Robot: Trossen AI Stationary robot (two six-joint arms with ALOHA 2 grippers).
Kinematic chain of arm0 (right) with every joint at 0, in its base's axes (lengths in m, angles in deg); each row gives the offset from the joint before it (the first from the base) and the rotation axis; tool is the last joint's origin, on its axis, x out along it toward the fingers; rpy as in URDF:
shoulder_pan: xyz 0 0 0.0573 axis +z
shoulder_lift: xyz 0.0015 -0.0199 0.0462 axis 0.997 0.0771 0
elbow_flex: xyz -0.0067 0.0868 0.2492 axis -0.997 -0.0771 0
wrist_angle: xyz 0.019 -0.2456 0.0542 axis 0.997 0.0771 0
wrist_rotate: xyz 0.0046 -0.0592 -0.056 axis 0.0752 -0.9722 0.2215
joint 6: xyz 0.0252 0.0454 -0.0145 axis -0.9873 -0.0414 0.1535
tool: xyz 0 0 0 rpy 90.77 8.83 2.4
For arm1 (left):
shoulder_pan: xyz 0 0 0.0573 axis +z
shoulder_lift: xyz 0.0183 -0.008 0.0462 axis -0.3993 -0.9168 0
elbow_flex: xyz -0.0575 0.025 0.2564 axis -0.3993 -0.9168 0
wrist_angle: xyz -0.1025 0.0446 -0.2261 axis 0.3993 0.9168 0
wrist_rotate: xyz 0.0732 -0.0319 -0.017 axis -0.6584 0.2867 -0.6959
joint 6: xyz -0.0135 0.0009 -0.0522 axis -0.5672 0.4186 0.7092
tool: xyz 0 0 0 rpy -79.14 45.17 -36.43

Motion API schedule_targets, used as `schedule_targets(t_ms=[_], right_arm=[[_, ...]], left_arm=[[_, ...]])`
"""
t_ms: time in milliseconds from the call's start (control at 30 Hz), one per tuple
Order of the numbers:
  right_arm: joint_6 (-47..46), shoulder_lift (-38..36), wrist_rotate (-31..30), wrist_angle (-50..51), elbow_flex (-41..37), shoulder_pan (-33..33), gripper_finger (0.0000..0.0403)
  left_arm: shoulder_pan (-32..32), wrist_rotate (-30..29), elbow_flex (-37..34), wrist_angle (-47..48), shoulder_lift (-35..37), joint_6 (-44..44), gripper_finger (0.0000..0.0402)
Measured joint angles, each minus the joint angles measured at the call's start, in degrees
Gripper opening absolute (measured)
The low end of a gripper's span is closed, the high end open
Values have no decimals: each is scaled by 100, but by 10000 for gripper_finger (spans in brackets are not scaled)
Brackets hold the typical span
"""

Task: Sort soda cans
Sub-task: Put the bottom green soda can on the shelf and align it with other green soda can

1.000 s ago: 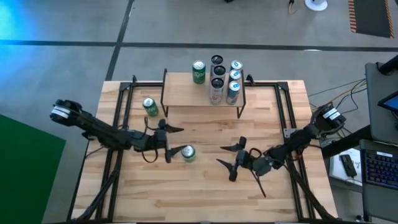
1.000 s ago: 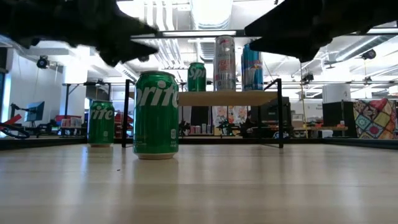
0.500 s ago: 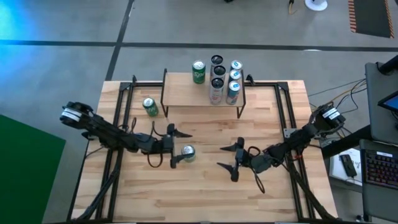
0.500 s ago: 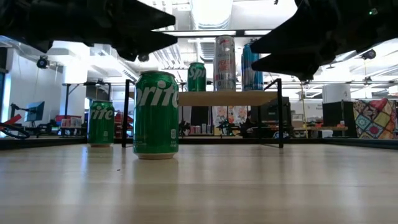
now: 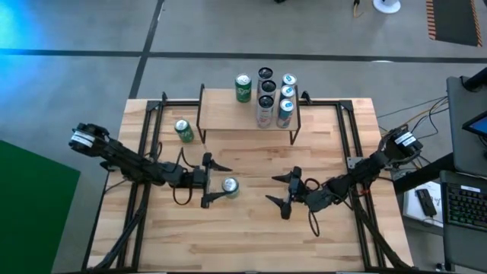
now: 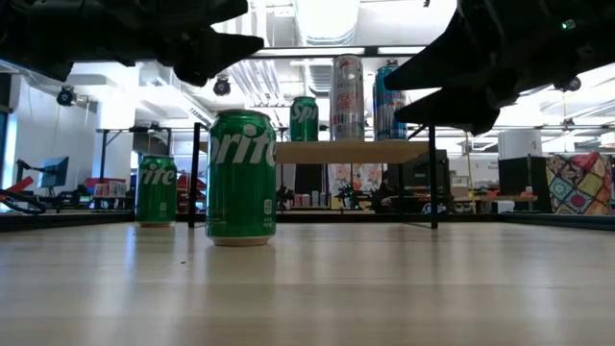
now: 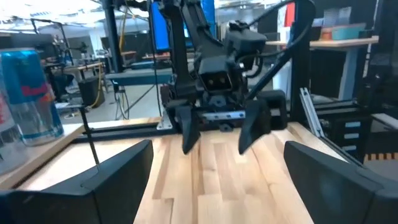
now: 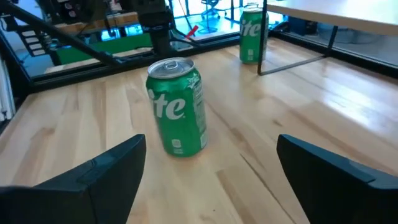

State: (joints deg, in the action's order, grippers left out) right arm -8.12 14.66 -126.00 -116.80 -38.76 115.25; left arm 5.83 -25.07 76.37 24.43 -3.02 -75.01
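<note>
The left tool point(image 5: 214, 181) hangs spread just beside a green can point(image 5: 230, 187) standing mid-counter point(image 5: 251, 236). The right tool point(image 5: 287, 192) waits spread nearby. The other cans point(image 5: 274, 95) crowd the shelf point(image 5: 221, 114).

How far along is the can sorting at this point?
Done: one green can, the silver cans and the pale blue cans stand in rows on the raised shelf. In hand: nothing is gripped; the left tool is open beside a green can on the table, the right tool is open nearby. Left: that can and another green one.
</note>
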Motion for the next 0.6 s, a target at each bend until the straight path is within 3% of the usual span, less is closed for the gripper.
schedule_targets(t_ms=[233,600], right_arm=[[300,2,36,4,42,-155,347],[288,620,942,-41,283,-637,347]], left_arm=[[-25,-253,-41,228,-29,292,347],[-163,-333,-536,-100,-71,1061,347]])
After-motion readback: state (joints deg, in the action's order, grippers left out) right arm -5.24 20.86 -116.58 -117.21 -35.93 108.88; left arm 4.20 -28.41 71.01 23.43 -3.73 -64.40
